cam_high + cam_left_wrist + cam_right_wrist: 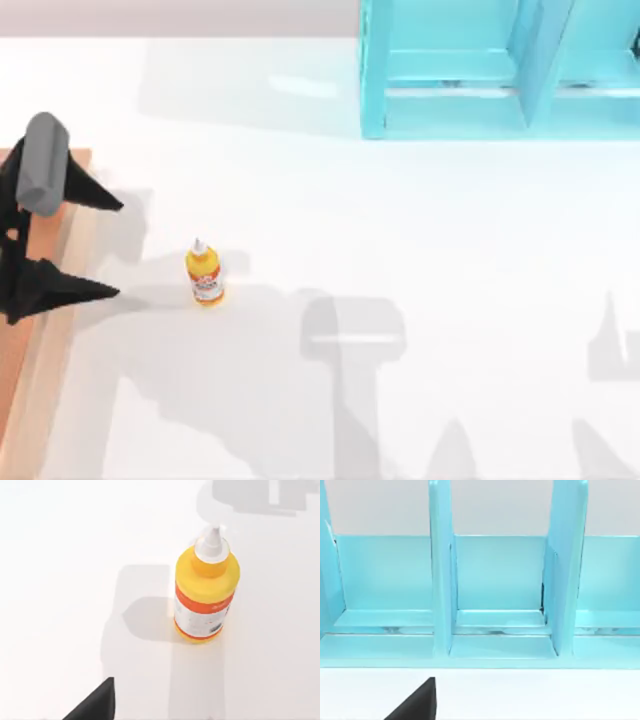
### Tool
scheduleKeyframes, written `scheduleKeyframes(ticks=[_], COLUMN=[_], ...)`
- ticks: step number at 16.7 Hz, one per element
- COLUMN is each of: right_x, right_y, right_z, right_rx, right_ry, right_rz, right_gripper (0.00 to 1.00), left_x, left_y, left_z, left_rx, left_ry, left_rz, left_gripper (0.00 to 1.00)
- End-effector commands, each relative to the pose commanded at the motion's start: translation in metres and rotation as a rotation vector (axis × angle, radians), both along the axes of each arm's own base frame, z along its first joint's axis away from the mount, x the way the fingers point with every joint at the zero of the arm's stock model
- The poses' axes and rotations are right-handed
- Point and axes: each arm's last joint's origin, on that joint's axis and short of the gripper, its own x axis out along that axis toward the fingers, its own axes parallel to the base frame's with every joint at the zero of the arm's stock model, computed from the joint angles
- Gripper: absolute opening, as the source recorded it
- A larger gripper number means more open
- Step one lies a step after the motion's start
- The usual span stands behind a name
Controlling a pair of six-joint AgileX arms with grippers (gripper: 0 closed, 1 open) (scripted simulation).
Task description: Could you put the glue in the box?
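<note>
The glue (204, 273) is a small yellow-orange bottle with a white nozzle and a red-and-white label, standing upright on the white table. The left wrist view shows the glue (205, 597) close up, with one black fingertip (97, 705) at the picture's edge. My left gripper (118, 248) is open, its two black fingers pointing right toward the bottle, a short gap away and not touching it. The box (60, 300), light wood with a reddish floor, lies under the left arm at the table's left edge. A black part of my right gripper (417, 704) faces the turquoise frame.
A turquoise shelf-like frame (480, 70) stands at the back right of the table, and its dividers (442, 580) are close in the right wrist view. White tabletop stretches between the bottle and the frame, crossed by arm shadows.
</note>
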Motion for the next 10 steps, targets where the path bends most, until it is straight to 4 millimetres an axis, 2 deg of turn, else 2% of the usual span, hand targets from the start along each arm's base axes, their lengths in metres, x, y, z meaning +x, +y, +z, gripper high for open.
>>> scheduleKeyframes(ticks=[2, 5, 7, 10], right_x=[0.0, 0.0, 0.0, 0.0], right_y=[0.0, 0.0, 0.0, 0.0], right_z=[0.0, 0.0, 0.0, 0.0], right_rx=[0.0, 0.0, 0.0, 0.0], right_ry=[0.0, 0.0, 0.0, 0.0], right_rz=[0.0, 0.0, 0.0, 0.0], right_gripper=[1.0, 1.0, 1.0, 1.0], left_x=[0.017, 0.031, 0.034, 0.035], left_y=[0.003, 0.008, 0.01, 0.01], left_z=[-0.025, -0.053, -0.063, -0.064], left_rx=[-0.082, -0.176, -0.208, -0.213], left_ry=[0.012, 0.011, 0.01, 0.01], left_rz=[-0.068, -0.118, -0.128, -0.129], left_gripper=[1.0, 1.0, 1.0, 1.0])
